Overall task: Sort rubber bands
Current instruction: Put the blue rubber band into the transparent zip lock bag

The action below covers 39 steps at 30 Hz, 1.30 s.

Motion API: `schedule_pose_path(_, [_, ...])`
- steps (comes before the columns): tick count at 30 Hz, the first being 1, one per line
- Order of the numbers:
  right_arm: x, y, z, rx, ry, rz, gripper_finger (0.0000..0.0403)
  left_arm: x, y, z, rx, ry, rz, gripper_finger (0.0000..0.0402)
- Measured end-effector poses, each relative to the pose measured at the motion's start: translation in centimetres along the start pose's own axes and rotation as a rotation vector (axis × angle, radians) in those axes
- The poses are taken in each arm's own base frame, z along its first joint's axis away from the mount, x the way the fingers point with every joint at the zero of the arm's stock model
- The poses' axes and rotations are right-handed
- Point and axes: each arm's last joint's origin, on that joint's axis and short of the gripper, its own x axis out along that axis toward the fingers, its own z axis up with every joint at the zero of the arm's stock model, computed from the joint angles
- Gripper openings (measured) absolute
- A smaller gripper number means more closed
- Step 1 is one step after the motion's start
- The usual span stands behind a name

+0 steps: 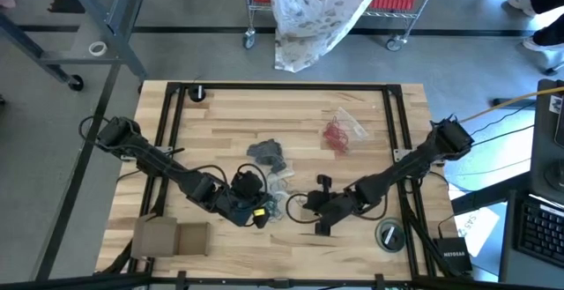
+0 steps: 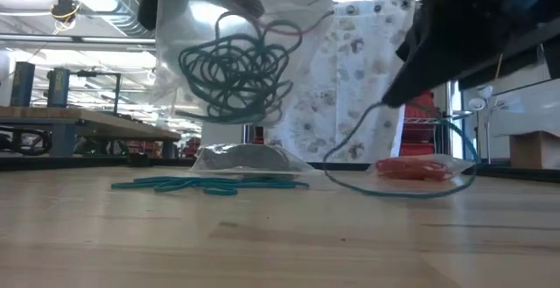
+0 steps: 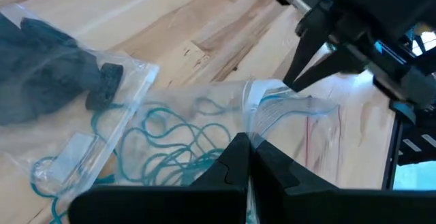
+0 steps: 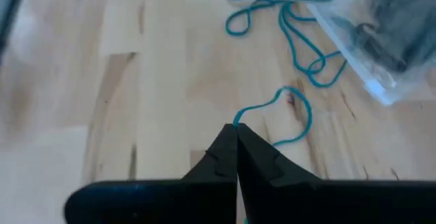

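So the right gripper (image 4: 236, 130) is pinching one teal rubber band (image 4: 289, 118) right at the fingertips, jaws fully closed on it. The loop is trailing away from the tips across the counter (image 1: 229, 114), toward a clear bag of teal bands (image 2: 234, 69) that the left gripper (image 3: 246, 142) is holding up off the wood by its edge, also clamped shut. That's the relation that matters, I'd guess: the bag is sitting just beside the right gripper, toward the left arm, and the held band's long axis is pointing roughly at the bag. Can't tell where the bag's mouth is facing.

More loose teal bands (image 2: 206, 184) are lying on the wood near the bag. The red bands (image 1: 336, 134) are sitting in their own bag farther back, and the dark grey ones (image 1: 267, 153) are in a third bag beside the left arm.

For writing, a black box (image 1: 456, 256) at the counter's right edge is reading "NETGEAR", I think. Nothing else legible.
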Motion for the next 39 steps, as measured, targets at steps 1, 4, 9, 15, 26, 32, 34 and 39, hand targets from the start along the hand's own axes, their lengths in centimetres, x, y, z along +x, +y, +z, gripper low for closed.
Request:
schedule_pose_path(1, [-0.5, 0.0, 0.4, -0.001, -0.005, 0.002, 0.0, 0.0, 0.0, 0.0, 0.0, 0.0, 0.0, 0.0])
schedule_pose_path(4, [-2.6, 0.4, 2.6, -0.014, -0.048, 0.018, 0.0, 0.0, 0.0, 0.0, 0.0, 0.0, 0.0, 0.0])
schedule_pose_path(9, [-6.6, 2.8, 6.7, -0.119, -0.133, 0.073, 0.0, 0.0, 0.0, 0.0, -0.009, 0.0, 0.0, 0.0])
schedule_pose_path(15, [-10.9, 5.0, 11.1, -0.227, -0.287, 0.15, 0.0, 0.2, 0.0, -0.1, -0.031, 0.001, 0.005, 0.0])
schedule_pose_path(26, [-10.5, 4.5, 13.4, -0.264, -0.374, 0.078, 0.0, 0.4, -1.1, 0.5, -0.08, -0.059, -0.096, 0.0])
schedule_pose_path(32, [-7.4, 4.1, 12.8, -0.306, -0.273, 0.018, 0.0, 0.2, -1.2, 0.7, -0.09, -0.065, -0.107, 0.0])
schedule_pose_path(34, [-6.6, 4.3, 12.6, -0.312, -0.26, 0.014, 0.0, 0.1, -1.3, 0.8, -0.094, -0.07, -0.116, 0.0])
schedule_pose_path(39, [-5.1, 5.0, 12.3, -0.33, -0.25, 0.064, 0.0, 0.1, -1.4, 1.0, -0.092, -0.081, -0.128, 0.0])
